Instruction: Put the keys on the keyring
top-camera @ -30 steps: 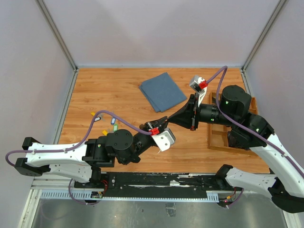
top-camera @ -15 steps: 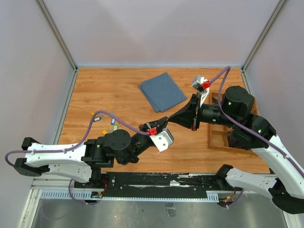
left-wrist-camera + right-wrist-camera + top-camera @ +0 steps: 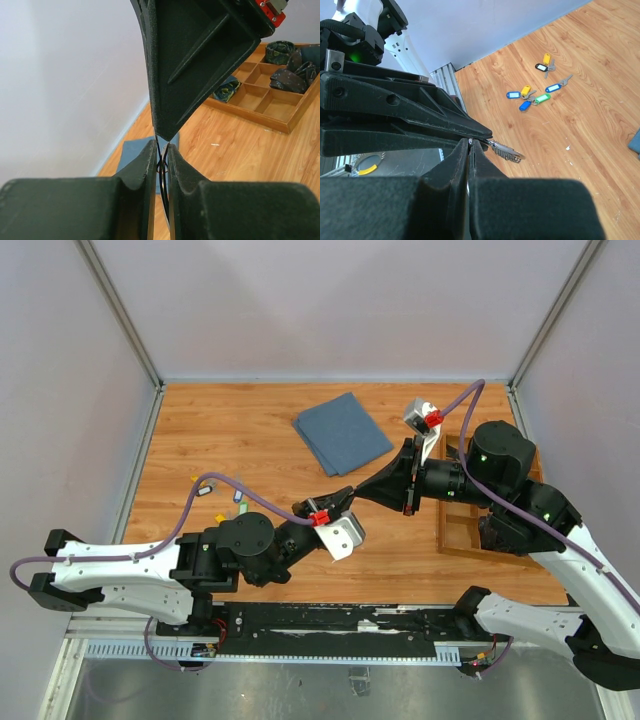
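Note:
Both grippers meet in mid-air above the middle of the table. My left gripper [image 3: 344, 494] is shut on the keyring [image 3: 161, 161], a thin wire ring pinched between its fingers in the left wrist view. My right gripper [image 3: 353, 490] comes from the right, and its shut tips [image 3: 471, 143] pinch the same ring from the other side. The ring's short silvery chain bit [image 3: 508, 151] sticks out beside them. The keys [image 3: 238, 496] lie loose on the wood at the left. Their yellow, blue, green and dark tags also show in the right wrist view [image 3: 542, 98].
A folded blue cloth [image 3: 342, 432] lies at the back centre. A wooden compartment tray [image 3: 458, 532] stands at the right under the right arm, with rolled dark fabric pieces [image 3: 280, 50] in it. Grey walls enclose the table on three sides.
Both grippers have shifted only slightly while staying together on the ring. The keys on the table have not moved.

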